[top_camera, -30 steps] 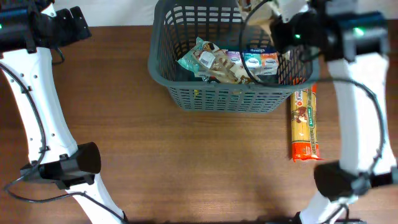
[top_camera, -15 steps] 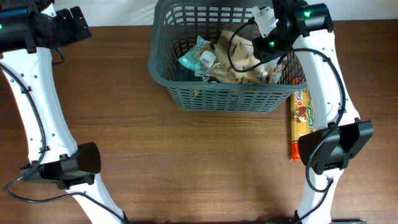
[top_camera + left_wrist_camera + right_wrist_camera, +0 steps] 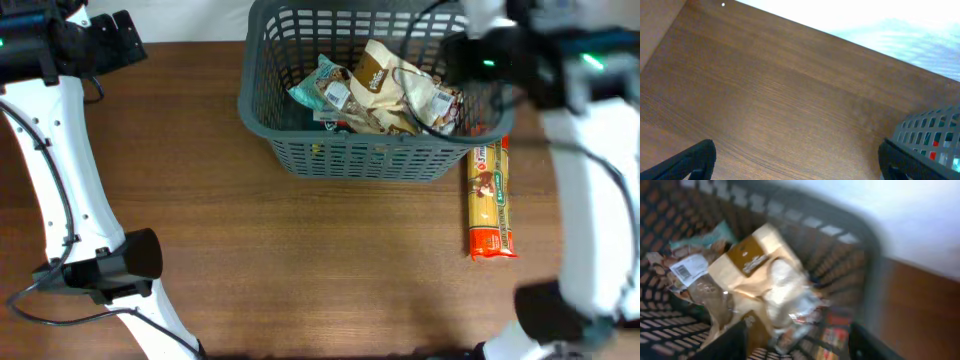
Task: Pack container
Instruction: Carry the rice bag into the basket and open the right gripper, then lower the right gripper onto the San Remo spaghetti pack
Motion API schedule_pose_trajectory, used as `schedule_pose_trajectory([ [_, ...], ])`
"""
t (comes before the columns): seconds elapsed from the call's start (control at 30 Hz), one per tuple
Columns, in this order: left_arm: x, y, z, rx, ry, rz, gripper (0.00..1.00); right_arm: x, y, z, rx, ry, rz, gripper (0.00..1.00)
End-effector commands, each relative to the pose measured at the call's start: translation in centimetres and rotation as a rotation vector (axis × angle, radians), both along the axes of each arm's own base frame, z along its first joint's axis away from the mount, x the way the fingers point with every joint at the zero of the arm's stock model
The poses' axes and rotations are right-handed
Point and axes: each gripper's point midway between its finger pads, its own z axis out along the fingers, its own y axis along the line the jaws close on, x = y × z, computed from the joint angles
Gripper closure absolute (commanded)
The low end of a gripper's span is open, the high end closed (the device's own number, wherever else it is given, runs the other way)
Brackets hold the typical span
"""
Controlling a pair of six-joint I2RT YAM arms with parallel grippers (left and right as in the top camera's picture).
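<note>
**While hanging open over the basket (image 3: 350, 160), called for a clean lift out**

Though blurred in the right wrist view, showed the right gripper (image 3: 797, 332) with fingers spread and nothing between them, above a tan paper packet (image 3: 757, 272) lying atop the other packets. Found the dark grey latticed basket at the top centre of the overhead view, with a teal packet (image 3: 322, 86) toward its left side. Judged the step as release done, withdrawal due. Best done by rising straight up before swinging sideways, with fingers apart, so as not to snag the tan paper packet's crumpled top or the rim at the upper right.

Saw one spaghetti packet (image 3: 489, 200) on the wooden table (image 3: 300, 260), just beside the basket's lower right corner; touching or not, could not tell. Probably next in line. Being long, wanted a grip across its narrow middle and a tilted entry, to avoid catching on the rim.

Showed the left gripper (image 3: 797, 150) at the upper left of the overhead view, well apart from the basket, fingers wide and empty over bare wood.
</note>
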Motion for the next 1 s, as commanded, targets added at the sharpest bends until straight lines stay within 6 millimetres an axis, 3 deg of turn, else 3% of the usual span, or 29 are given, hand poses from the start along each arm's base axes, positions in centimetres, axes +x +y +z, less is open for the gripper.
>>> schedule_pose_trajectory([
  [0.0, 0.1, 0.1, -0.1, -0.011, 0.0, 0.012, 0.01, -3.1, -4.3, 4.7, -0.061, -0.127, -0.194, 0.36],
  [0.17, 0.1, 0.1, -0.1, -0.011, 0.0, 0.012, 0.01, -6.4, -8.0, 4.9, -0.068, -0.089, -0.315, 0.37],
  [0.33, 0.1, 0.1, -0.1, -0.011, 0.0, 0.012, 0.01, -8.3, -8.5, 5.3, -0.043, -0.113, -0.328, 0.37],
  [0.43, 0.1, 0.1, -0.1, -0.011, 0.0, 0.012, 0.01, -10.0, -9.0, 3.7, -0.066, -0.089, -0.343, 0.36],
  [0.57, 0.1, 0.1, -0.1, -0.011, 0.0, 0.012, 0.01, -12.6, -10.1, -1.6, -0.117, 0.018, -0.377, 0.28],
  [0.7, 0.1, 0.1, -0.1, -0.011, 0.0, 0.012, 0.01, -15.6, -11.5, -9.5, -0.08, 0.217, -0.471, 0.16],
  [0.83, 0.1, 0.1, -0.1, -0.011, 0.0, 0.012, 0.01, -16.8, -9.9, -16.5, 0.076, 0.406, -0.428, 0.1],
  [0.97, 0.1, 0.1, -0.1, -0.011, 0.0, 0.012, 0.01, -16.2, -8.5, -20.7, 0.272, 0.46, -0.391, 0.08],
])
